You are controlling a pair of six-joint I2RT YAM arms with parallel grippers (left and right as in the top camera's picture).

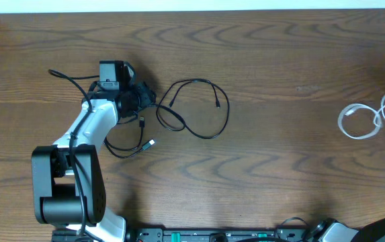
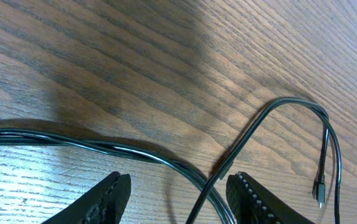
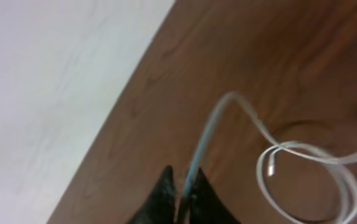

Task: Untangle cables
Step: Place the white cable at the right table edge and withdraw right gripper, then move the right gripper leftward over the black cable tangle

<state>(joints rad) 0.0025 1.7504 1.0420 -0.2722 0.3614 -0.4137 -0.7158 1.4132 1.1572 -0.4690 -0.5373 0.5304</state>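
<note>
Two black cables lie left of centre. One forms a wide loop [image 1: 209, 107]. The other [image 1: 128, 146] curls toward the front with a small plug end [image 1: 152, 142]. My left gripper [image 1: 137, 101] is over where they meet. Its jaws are open in the left wrist view [image 2: 178, 199], and black cable strands [image 2: 203, 183] cross on the table between the fingers [image 2: 113, 196] without being pinched. A white cable [image 1: 359, 122] lies coiled at the far right. In the right wrist view my right gripper [image 3: 183, 190] is shut on a lifted stretch of the white cable [image 3: 210, 127], whose loop [image 3: 328, 180] rests on the wood.
The wooden table [image 1: 279, 60] ends in a pale edge along the back [image 1: 192, 5]; the right wrist view shows that edge [image 3: 122, 93] close by. The left arm's white body [image 1: 78, 134] and base [image 1: 68, 185] stand at the front left.
</note>
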